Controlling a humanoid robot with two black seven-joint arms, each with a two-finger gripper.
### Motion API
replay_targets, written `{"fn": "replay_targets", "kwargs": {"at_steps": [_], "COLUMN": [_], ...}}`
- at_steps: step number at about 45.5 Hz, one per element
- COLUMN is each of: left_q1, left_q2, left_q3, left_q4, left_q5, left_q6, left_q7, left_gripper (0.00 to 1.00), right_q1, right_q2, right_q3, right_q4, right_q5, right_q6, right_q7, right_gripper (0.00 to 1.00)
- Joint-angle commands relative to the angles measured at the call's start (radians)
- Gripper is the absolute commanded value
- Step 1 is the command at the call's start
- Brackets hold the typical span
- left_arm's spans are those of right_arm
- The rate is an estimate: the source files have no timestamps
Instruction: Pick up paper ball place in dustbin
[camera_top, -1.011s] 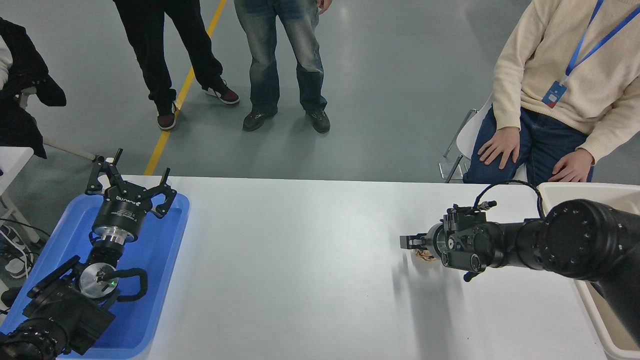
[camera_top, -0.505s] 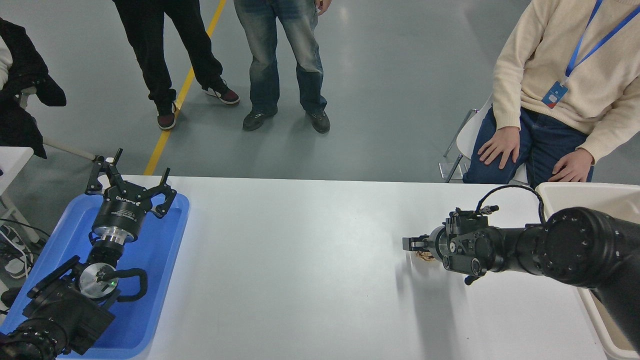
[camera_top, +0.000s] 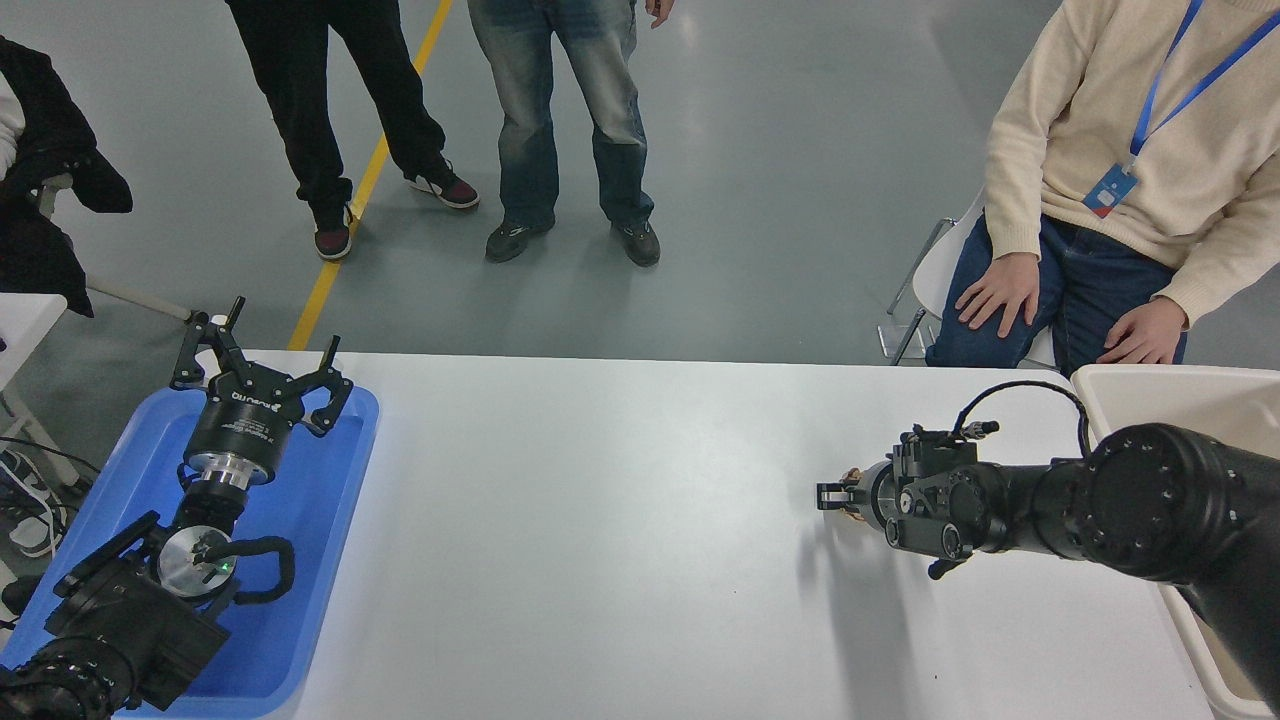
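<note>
My right gripper (camera_top: 838, 494) hangs a little above the right half of the white table (camera_top: 600, 500), pointing left. It is shut on the paper ball (camera_top: 853, 476), of which only small tan scraps show at the edges of the black fingers. The dustbin (camera_top: 1160, 375), cream with a thick rim, stands at the table's right edge, largely hidden behind my right arm. My left arm is parked at the lower left, its gripper (camera_top: 262, 362) open over the blue tray (camera_top: 320, 520).
A seated person in a cream sweater is at the far right, hands on knees, just behind the dustbin. Two people stand on the grey floor beyond the table's far edge. A dark coat hangs at the left.
My right gripper has stayed roughly in place and closed on the paper ball. The left arm has not moved.
</note>
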Motion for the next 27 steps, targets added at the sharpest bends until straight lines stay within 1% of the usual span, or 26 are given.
{"fn": "replay_targets", "kwargs": {"at_steps": [1,16,22,27], "left_q1": [-0.001,-0.002,-0.002,-0.002], "left_q2": [-0.001,0.0,-0.001,-0.001], "left_q3": [0.0,0.0,0.0,0.0], "left_q4": [0.0,0.0,0.0,0.0], "left_q5": [0.0,0.0,0.0,0.0], "left_q6": [0.0,0.0,0.0,-0.001], "left_q7": [0.0,0.0,0.002,0.002], "left_gripper": [1.0,1.0,1.0,1.0], "right_q1": [0.006,0.035,0.104,0.179], "right_q2": [0.0,-0.029,-0.078,-0.103], "right_q3": [0.024,0.024,0.02,-0.016], "right_q4": [0.007,0.028,0.123,0.253], "right_q5": [0.092,0.095,0.092,0.074], "right_q6": [-0.003,-0.003,-0.002,0.011], "right_q7": [-0.001,-0.001,-0.001,0.001], "right_gripper": [0.0,0.0,0.0,0.0]}}
